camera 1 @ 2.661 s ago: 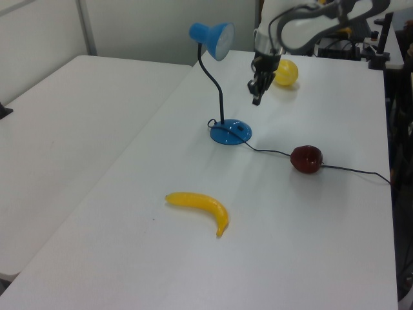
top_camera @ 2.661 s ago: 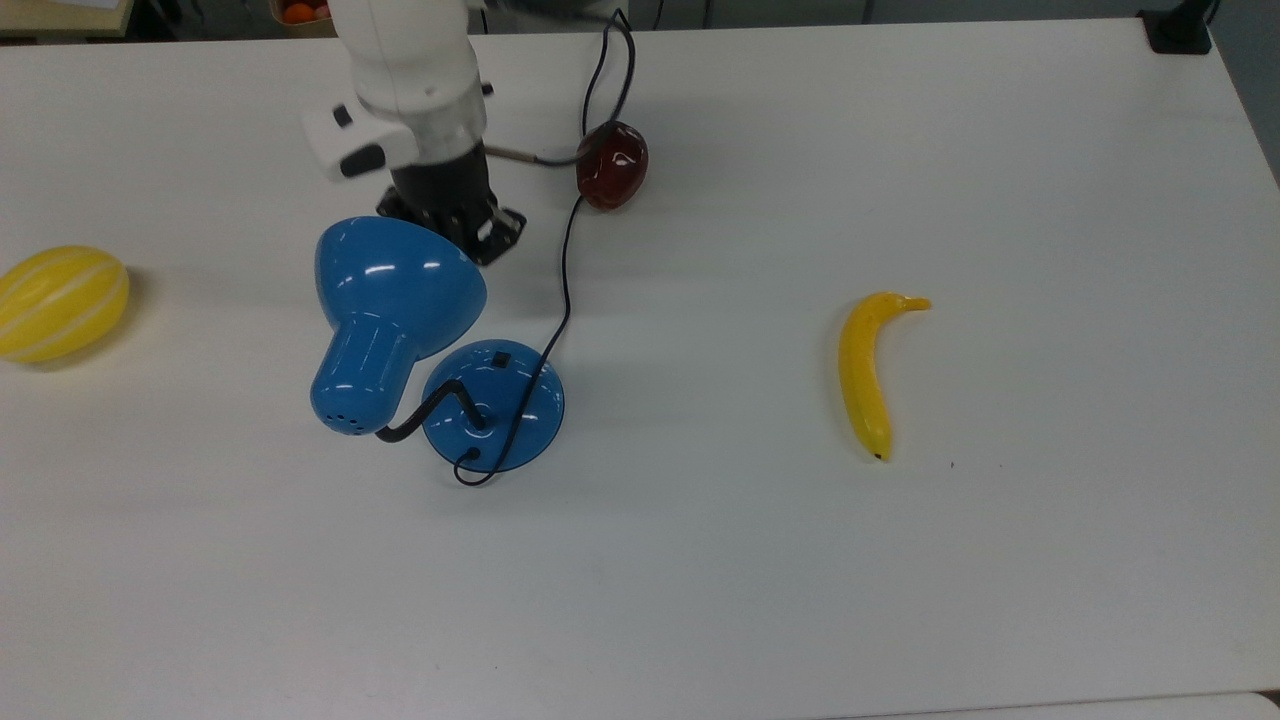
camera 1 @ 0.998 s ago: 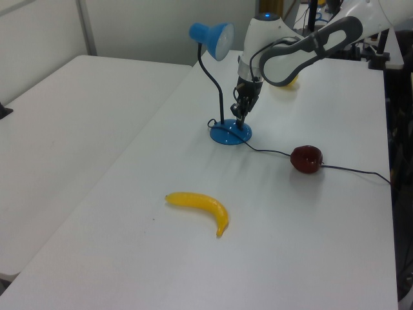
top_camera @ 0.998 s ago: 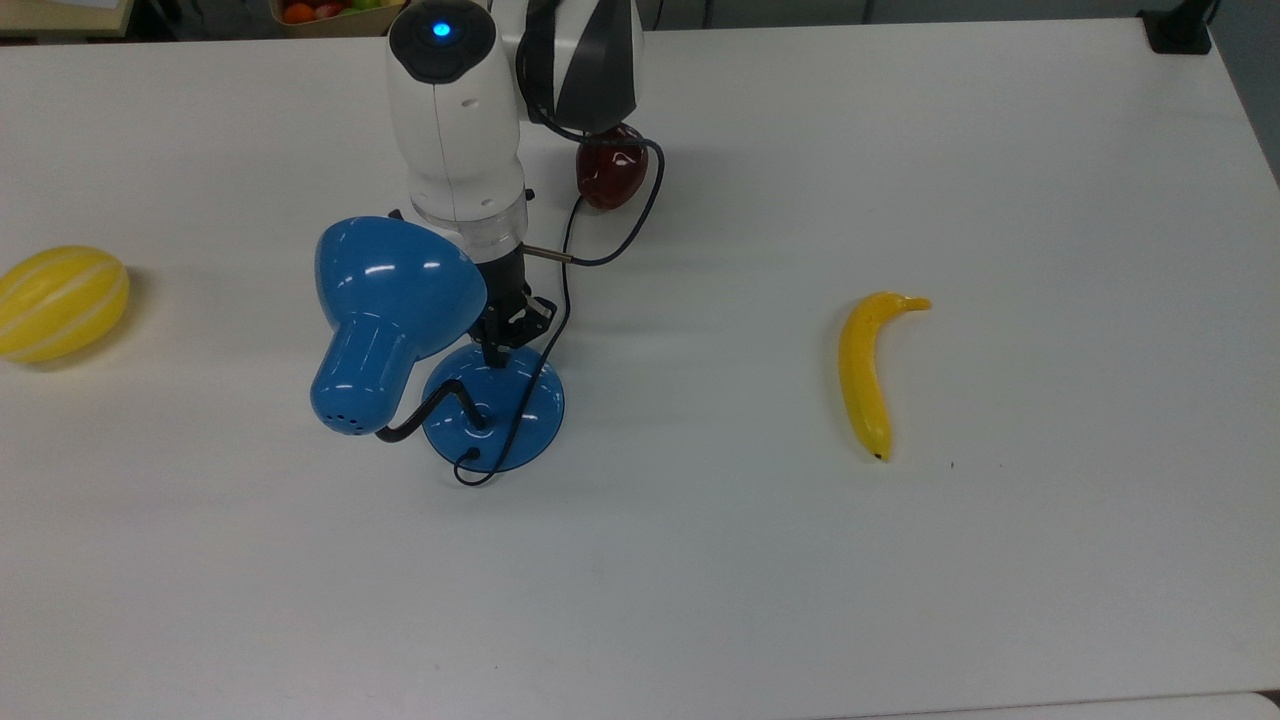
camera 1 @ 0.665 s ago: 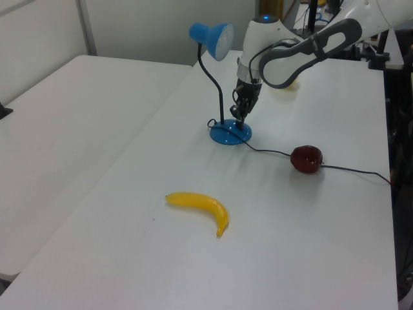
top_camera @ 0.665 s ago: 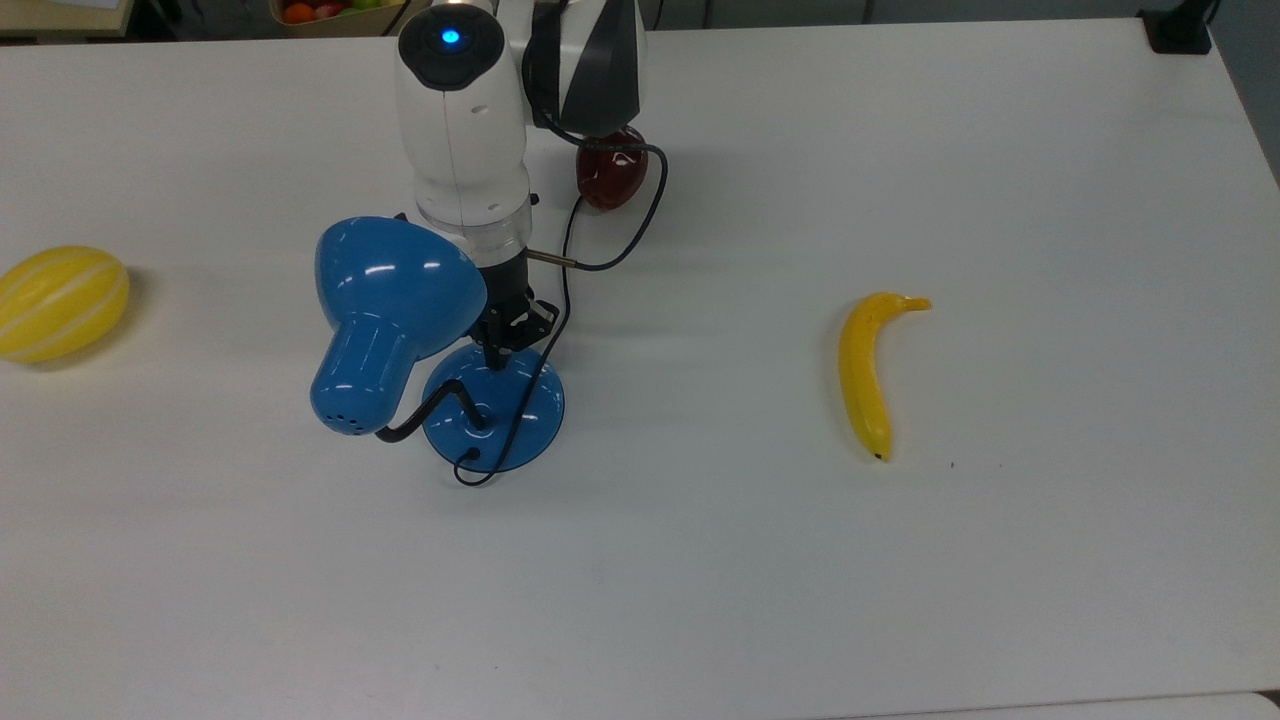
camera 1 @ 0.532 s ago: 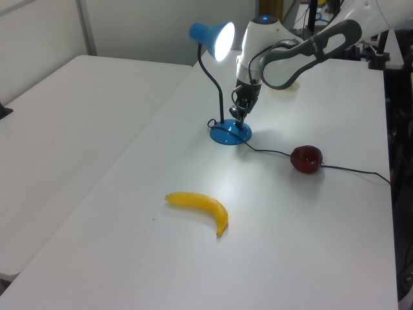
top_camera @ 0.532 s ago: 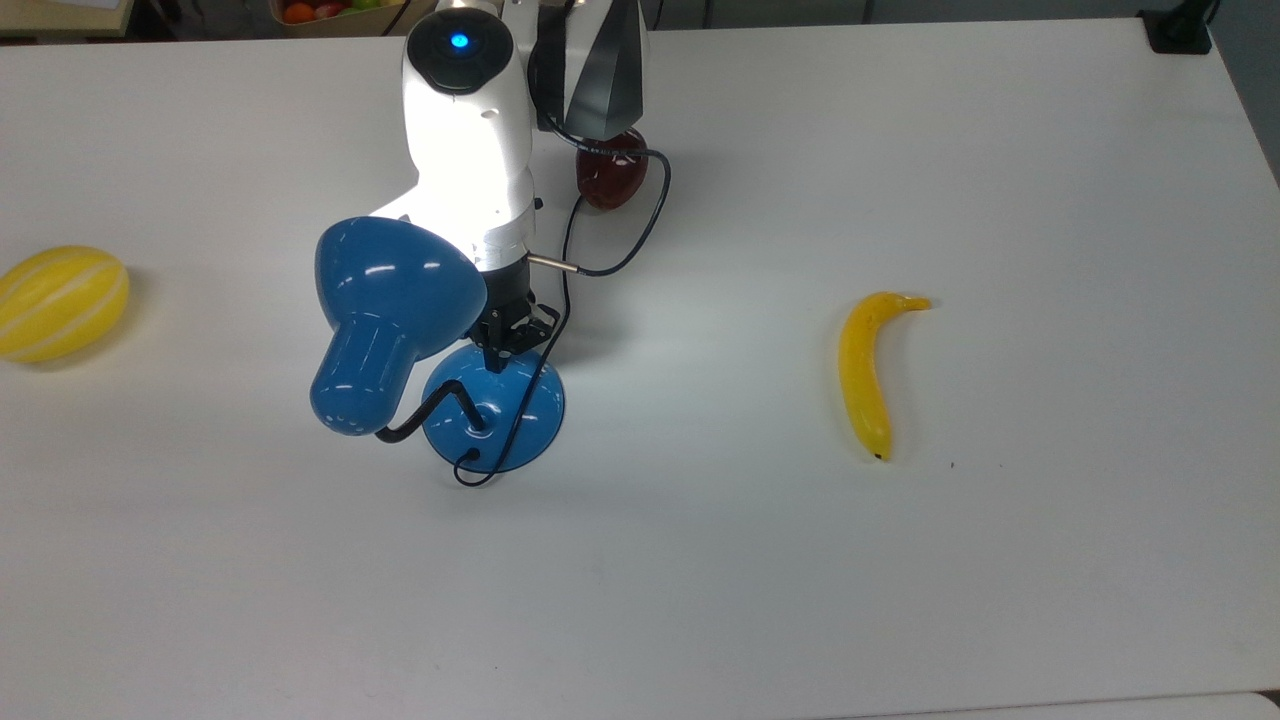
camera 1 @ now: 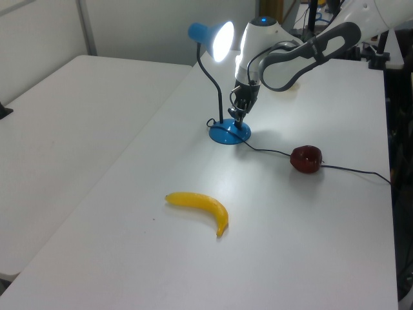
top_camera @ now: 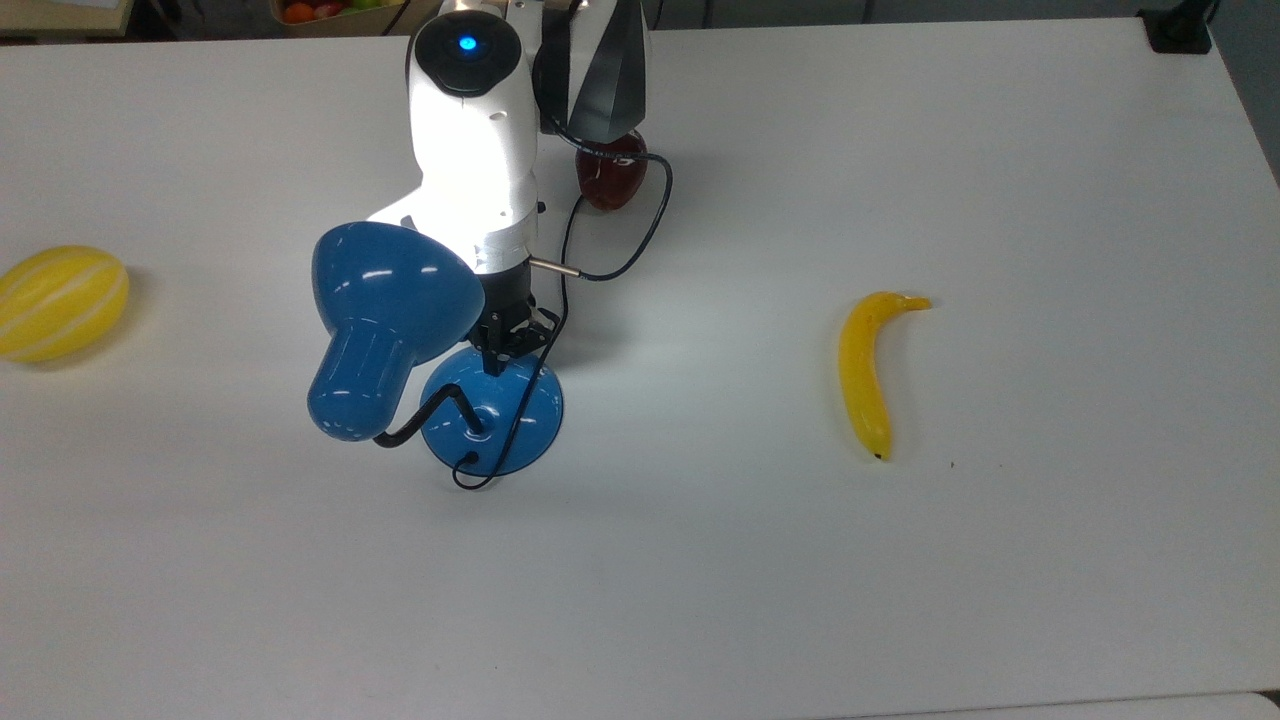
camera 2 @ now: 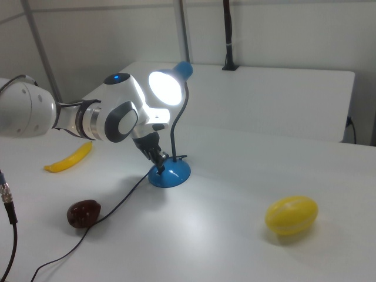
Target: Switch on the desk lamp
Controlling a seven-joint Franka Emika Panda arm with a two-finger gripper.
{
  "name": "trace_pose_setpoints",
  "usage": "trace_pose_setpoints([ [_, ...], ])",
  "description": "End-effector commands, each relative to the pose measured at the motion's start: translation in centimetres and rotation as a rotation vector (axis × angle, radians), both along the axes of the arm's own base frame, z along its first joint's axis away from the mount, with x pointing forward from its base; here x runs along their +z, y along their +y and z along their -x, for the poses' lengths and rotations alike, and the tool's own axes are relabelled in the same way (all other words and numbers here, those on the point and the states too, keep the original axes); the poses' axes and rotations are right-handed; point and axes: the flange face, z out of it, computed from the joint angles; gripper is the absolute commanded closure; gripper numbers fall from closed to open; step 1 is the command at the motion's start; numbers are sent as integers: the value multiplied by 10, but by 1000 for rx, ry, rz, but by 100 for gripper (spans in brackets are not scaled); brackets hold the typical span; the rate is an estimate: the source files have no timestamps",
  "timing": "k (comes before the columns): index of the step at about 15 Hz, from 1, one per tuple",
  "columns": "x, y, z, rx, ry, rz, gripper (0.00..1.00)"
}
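Directly beneath the gripper (top_camera: pixel 497 362) sits the round blue base of the desk lamp (top_camera: pixel 492 410), and the black fingertips press down on the base's upper edge, at the side toward the top view's top; the fingers look drawn together into one narrow point. In the right view the gripper (camera 2: pixel 160 165) comes down at a slant onto the base, and the lamp's shade (camera 2: pixel 166 87) glows bright white just above the arm's white wrist. The left view shows the same lit shade (camera 1: pixel 222 41) beside the arm, with a pale pool of light on the table (camera 1: pixel 290 219) around the gripper (camera 1: pixel 237 122). A thin black cord (top_camera: pixel 556 330) runs from the base past the gripper on the top view's right. Beyond the gripper, toward the top view's top, a dark red fruit (top_camera: pixel 606 182) lies partly under the arm. Well off to the top view's right of the gripper lies a banana (top_camera: pixel 865 375), and well off to the top view's left a yellow melon (top_camera: pixel 60 301).
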Motion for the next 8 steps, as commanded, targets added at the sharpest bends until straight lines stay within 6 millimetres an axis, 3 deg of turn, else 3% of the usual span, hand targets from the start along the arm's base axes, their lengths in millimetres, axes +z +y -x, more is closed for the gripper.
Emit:
trace_pose_setpoints([
  [1,8,3,-2,-12,-38,9,100],
  [8,67,-6,34,-20,-27,-9,100],
])
